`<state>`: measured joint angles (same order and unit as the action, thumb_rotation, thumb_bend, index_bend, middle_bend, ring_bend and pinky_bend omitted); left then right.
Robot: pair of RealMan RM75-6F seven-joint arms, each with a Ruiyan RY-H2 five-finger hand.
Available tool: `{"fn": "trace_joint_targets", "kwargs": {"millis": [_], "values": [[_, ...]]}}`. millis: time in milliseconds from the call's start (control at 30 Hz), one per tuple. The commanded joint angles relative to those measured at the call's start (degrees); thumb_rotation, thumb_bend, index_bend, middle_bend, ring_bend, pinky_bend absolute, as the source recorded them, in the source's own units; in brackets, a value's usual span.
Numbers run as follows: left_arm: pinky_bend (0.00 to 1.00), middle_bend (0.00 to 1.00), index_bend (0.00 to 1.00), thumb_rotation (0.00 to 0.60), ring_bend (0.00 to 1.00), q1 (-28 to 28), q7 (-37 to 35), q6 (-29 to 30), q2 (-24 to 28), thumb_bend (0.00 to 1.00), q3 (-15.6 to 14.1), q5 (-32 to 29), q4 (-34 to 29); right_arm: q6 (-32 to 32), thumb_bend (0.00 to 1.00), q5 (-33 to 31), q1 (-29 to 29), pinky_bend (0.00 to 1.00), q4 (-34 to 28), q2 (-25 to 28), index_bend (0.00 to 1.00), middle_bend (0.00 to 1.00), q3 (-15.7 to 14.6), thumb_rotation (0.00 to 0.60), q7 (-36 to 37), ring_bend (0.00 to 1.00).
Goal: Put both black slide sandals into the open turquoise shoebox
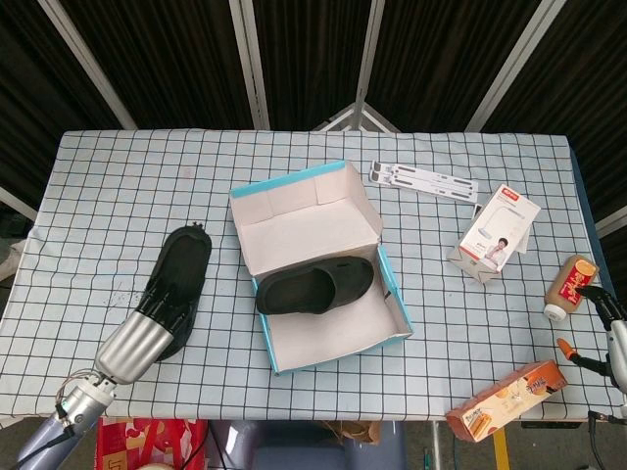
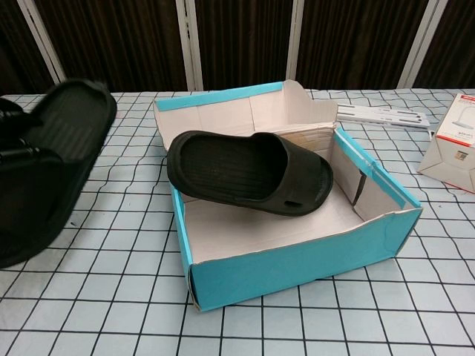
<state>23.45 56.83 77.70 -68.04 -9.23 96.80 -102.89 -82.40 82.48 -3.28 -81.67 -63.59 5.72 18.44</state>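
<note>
Holding the second sandal in your left robot hand, at nine o'clock of the shoebox, you're halfway; the first sandal sits across the box already.

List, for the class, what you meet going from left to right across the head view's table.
Left hand holding a black sandal → turquoise shoebox with the other sandal → white stand → white carton → brown bottle.

My left hand grips the black rubber slide sandal, sole beyond my fingertips; right hand barely visible.
</note>
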Motion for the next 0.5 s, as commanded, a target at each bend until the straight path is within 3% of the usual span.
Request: {"fn": "trace_joint_targets", "kwargs": {"millis": [33,133,233,367,500], "values": [[0.11,0.47,0.41,0.600,0.10,-0.4,4.7,5.8,4.9,0.56,1.7,9.2,-3.7,0.0,0.23,0.1,0.0,0.21,-0.1,0.0,0.24,0.21,-0.1,0.600,0.0,0.25],[0.11,0.46,0.41,0.600,0.10,2.6,9.3,4.7,8.0,0.56,5.5,14.9,-7.7,0.0,0.23,0.2,-0.1,0.21,-0.2,0.0,0.24,0.21,-0.1,0.600,0.1,0.25],[0.11,0.46,0.41,0.600,0.10,5.6,13.5,-0.2,10.0,0.56,8.7,15.9,-12.1,-0.1,0.23,0.2,-0.1,0.21,-0.1,0.0,0.24,0.21,0.0,0.600,0.1,0.25],[0.11,0.47,0.41,0.600,0.10,12.1,18.1,-11.8,11.5,0.56,14.1,14.3,-17.3,0.1,0.23,0.1,-0.1,0.21,0.3,-0.1,0.24,0.21,0.0,0.600,0.4,0.25],[0.11,0.47,0.40,0.600,0.10,17.2,21.3,-22.3,10.0,0.56,17.8,8.9,-19.9,0.0,0.23,0.1,-0.1,0.21,0.5,-0.1,0.24,0.21,0.0,0.600,0.8,0.25]]}}
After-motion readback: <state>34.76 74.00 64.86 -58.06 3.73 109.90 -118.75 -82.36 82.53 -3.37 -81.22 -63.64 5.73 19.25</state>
